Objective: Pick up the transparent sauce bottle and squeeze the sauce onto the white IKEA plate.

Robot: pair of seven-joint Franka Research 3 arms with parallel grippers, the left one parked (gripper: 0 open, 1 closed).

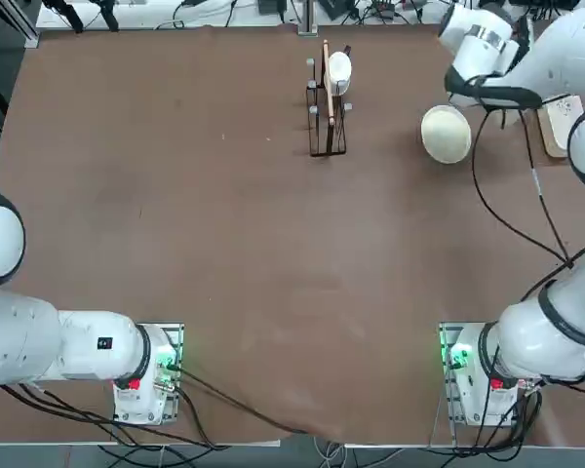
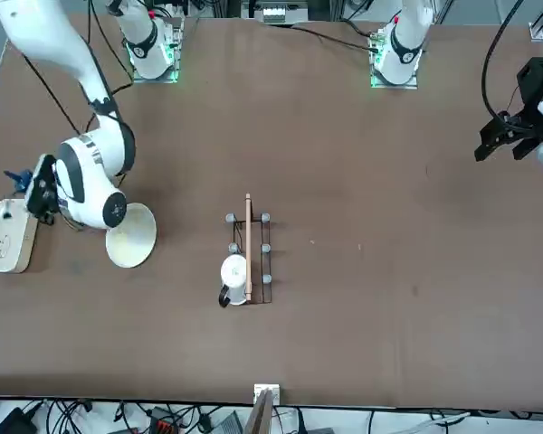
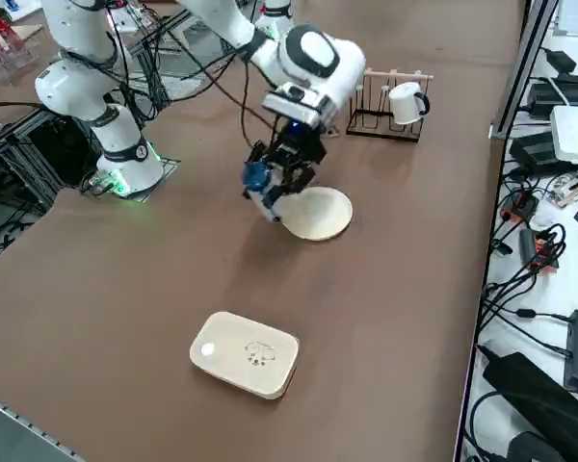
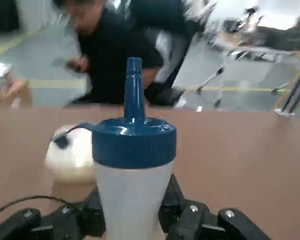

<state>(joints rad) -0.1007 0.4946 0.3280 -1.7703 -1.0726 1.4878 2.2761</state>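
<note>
My right gripper (image 3: 281, 173) is shut on the transparent sauce bottle (image 3: 268, 200), a whitish body with a dark blue cap (image 3: 257, 176). It holds the bottle tilted well above the table, beside the rim of the white IKEA plate (image 3: 320, 214). In the right wrist view the bottle (image 4: 132, 175) fills the middle, its blue nozzle pointing up, with the black fingers (image 4: 180, 207) pressed on both sides of its body. From overhead the wrist covers the bottle, and the plate (image 1: 446, 134) lies beside it. From the front only the blue cap (image 2: 18, 178) shows, left of the plate (image 2: 131, 235).
A white rounded-rectangular dish (image 3: 246, 353) lies near the table's right edge, beyond the bottle from the plate. A black wire rack with a white cup (image 1: 329, 102) stands at the far middle. A person (image 4: 115, 55) sits beyond the table.
</note>
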